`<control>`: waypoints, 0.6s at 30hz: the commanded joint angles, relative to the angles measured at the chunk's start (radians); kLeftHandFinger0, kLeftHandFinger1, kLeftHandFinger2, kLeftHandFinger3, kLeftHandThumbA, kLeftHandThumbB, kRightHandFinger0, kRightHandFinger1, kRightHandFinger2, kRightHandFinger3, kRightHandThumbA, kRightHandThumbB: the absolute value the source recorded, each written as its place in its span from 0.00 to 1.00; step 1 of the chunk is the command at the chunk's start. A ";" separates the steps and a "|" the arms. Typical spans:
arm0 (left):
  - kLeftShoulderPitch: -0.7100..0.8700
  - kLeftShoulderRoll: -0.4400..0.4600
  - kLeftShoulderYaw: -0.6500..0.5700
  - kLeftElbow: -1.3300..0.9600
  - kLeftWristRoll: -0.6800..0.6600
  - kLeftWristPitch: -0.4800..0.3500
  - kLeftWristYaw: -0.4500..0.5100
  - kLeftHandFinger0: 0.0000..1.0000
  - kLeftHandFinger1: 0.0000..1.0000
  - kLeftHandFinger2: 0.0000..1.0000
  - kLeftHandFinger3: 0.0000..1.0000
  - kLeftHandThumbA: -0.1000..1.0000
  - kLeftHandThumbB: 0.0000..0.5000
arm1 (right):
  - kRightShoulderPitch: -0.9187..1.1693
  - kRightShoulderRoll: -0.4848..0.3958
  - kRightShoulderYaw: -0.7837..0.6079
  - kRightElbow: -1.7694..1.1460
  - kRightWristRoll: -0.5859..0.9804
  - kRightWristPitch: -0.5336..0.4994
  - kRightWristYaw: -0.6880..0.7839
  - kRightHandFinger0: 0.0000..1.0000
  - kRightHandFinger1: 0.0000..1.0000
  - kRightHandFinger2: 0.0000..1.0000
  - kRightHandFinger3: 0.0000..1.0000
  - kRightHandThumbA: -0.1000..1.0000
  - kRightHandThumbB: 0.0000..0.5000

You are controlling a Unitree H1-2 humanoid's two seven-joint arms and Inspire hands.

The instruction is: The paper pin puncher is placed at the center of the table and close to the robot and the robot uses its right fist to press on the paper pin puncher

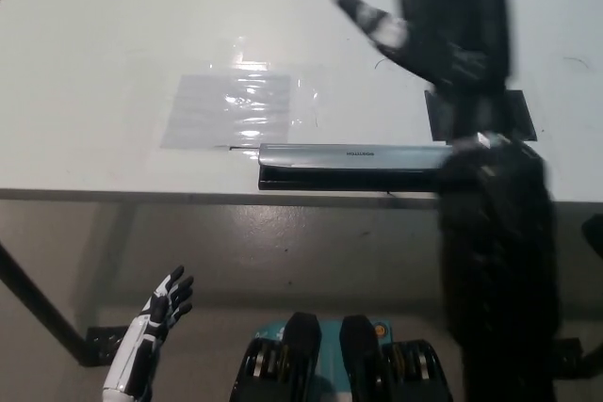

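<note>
Right now the paper pin puncher lies lengthwise along the near edge of the table, about mid-width, silver lever on top of a black base. Its right end is hidden behind the black forearm. A clear plastic sheet sits flat just behind its left end, touching or nearly so. A dark square patch lies behind its right end, partly covered by the arm.

Right hand is raised above the table beyond the puncher, blurred by motion; one digit juts out to the side, so it reads as spread, not yet a fist (the blur hides the rest). It holds nothing and touches nothing.

Left hand rests low beside the table's front, below the tabletop, fingers apart and empty.

My judgement on doing the step well: close the hand into a firm fist first, bring it over the middle of the silver lever, not the end, and push straight down. An off-centre or slanted push could tip the puncher off the near edge.
</note>
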 commanded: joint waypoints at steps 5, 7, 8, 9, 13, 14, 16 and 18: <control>-0.019 0.020 -0.007 -0.026 0.014 -0.040 -0.015 1.00 1.00 1.00 1.00 1.00 0.42 | -0.126 0.035 0.032 0.297 -0.054 -0.012 -0.045 0.06 0.20 0.45 0.32 1.00 0.38; -0.019 0.020 -0.010 -0.024 0.016 -0.045 -0.016 1.00 1.00 1.00 1.00 1.00 0.47 | -0.136 0.039 0.028 0.376 -0.053 -0.046 -0.052 0.03 0.17 0.41 0.33 1.00 0.33; -0.016 0.019 -0.012 -0.026 0.014 -0.045 -0.017 1.00 1.00 1.00 1.00 1.00 0.45 | -0.127 0.040 0.023 0.408 -0.049 -0.049 -0.055 0.03 0.19 0.43 0.35 1.00 0.38; -0.015 0.020 -0.013 -0.028 0.015 -0.045 -0.017 1.00 1.00 1.00 1.00 1.00 0.45 | -0.124 0.041 0.021 0.427 -0.050 -0.056 -0.060 0.03 0.20 0.45 0.36 1.00 0.39; -0.014 0.023 -0.013 -0.030 0.004 -0.038 -0.021 1.00 1.00 1.00 1.00 1.00 0.42 | -0.109 0.034 0.009 0.528 -0.044 -0.119 -0.067 0.02 0.18 0.41 0.33 1.00 0.36; -0.013 0.025 -0.013 -0.030 0.003 -0.040 -0.021 1.00 1.00 1.00 1.00 1.00 0.42 | -0.105 0.032 0.007 0.547 -0.047 -0.126 -0.071 0.03 0.18 0.41 0.33 1.00 0.35; -0.010 0.029 -0.012 -0.029 0.000 -0.042 -0.024 1.00 1.00 1.00 1.00 1.00 0.41 | -0.091 0.023 0.002 0.576 -0.044 -0.134 -0.072 0.04 0.20 0.43 0.38 1.00 0.34; -0.009 0.030 -0.012 -0.031 0.007 -0.040 -0.020 1.00 1.00 1.00 1.00 1.00 0.40 | -0.074 0.012 0.001 0.593 -0.050 -0.158 -0.074 0.00 0.14 0.37 0.33 1.00 0.30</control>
